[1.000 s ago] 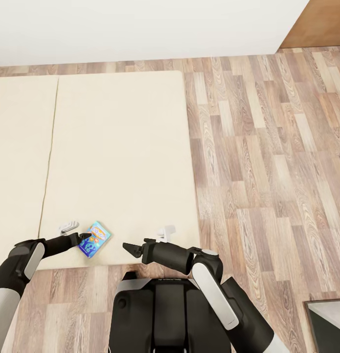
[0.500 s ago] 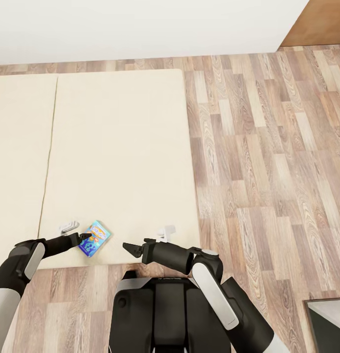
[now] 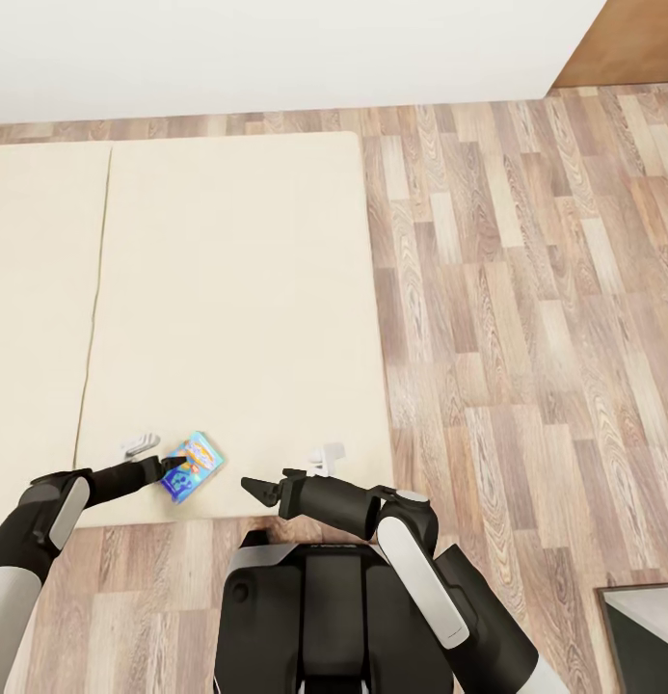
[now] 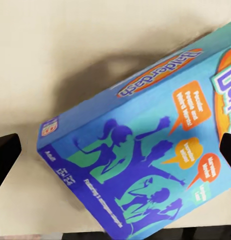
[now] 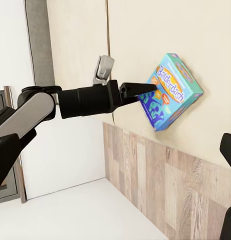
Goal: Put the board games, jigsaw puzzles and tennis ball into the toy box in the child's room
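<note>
One board game (image 3: 194, 465), a flat blue printed box, lies tilted near the front edge of the bed (image 3: 227, 289), a wide cream mattress. My left gripper (image 3: 172, 467) is open at the box's left end, with its tips touching that end. The left wrist view looks down on the box (image 4: 145, 150), one fingertip off its edge and the other over its far side. From the right wrist view the box (image 5: 170, 90) has one corner raised off the mattress against the left gripper (image 5: 140, 90). My right gripper (image 3: 254, 492) hangs open over the bed's front edge, to the right of the box.
Wood-plank floor (image 3: 526, 337) runs along the right of the bed and in front of it. A white wall (image 3: 276, 48) stands behind the bed. A seam (image 3: 93, 318) splits the mattress at the left. A dark grey corner (image 3: 647, 636) shows at the bottom right.
The box has turned and slid slightly right as the left gripper pressed into its end. The right arm has stayed put. The view has shifted a little.
</note>
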Motion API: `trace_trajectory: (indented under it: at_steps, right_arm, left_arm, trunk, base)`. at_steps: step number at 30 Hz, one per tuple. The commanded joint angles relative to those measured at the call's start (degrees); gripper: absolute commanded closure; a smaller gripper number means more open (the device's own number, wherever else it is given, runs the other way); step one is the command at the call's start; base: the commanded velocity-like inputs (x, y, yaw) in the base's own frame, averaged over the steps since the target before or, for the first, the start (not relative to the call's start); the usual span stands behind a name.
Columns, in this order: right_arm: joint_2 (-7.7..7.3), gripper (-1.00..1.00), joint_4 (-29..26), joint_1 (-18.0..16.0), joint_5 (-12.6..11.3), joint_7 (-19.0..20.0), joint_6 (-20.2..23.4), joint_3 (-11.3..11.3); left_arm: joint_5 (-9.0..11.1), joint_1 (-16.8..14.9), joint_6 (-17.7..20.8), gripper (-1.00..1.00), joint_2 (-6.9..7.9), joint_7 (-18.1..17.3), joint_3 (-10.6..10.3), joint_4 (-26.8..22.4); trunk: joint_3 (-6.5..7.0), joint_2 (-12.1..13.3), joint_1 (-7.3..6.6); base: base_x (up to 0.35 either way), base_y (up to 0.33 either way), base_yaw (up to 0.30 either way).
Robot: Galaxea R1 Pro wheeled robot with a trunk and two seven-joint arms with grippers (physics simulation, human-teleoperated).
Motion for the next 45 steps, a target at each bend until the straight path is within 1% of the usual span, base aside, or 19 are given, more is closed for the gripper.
trace_trajectory:
  at_steps: [1, 22, 29, 45]
  right_arm:
    - [0.02, -1.00, 0.0, 0.0, 0.1, 0.2, 0.3, -0.1]
    - [0.02, -1.00, 0.0, 0.0, 0.1, 0.2, 0.3, 0.0]
    - [0.02, -1.00, 0.0, 0.0, 0.1, 0.2, 0.3, 0.0]
    - [0.02, -1.00, 0.0, 0.0, 0.1, 0.2, 0.3, 0.0]
  left_arm:
    - [0.2, 0.0, 0.1, -1.00, -0.02, -0.3, 0.1, 0.0]
    - [0.1, 0.0, -0.4, -1.00, -0.04, -0.8, 0.1, 0.0]
    - [0.1, 0.0, -0.4, -1.00, -0.07, -0.8, 0.1, 0.0]
    - [0.1, 0.0, -0.4, -1.00, -0.13, -0.8, 0.0, 0.0]
  trunk:
    - [-0.07, -0.1, 0.03]
    - [-0.12, -0.1, 0.03]
    - [-0.13, -0.1, 0.03]
    - [-0.13, -0.1, 0.03]
  base:
    - [0.000, 0.000, 0.000]
    - [0.000, -0.002, 0.000]
    - [0.000, -0.135, 0.000]
    - [0.000, -0.055, 0.000]
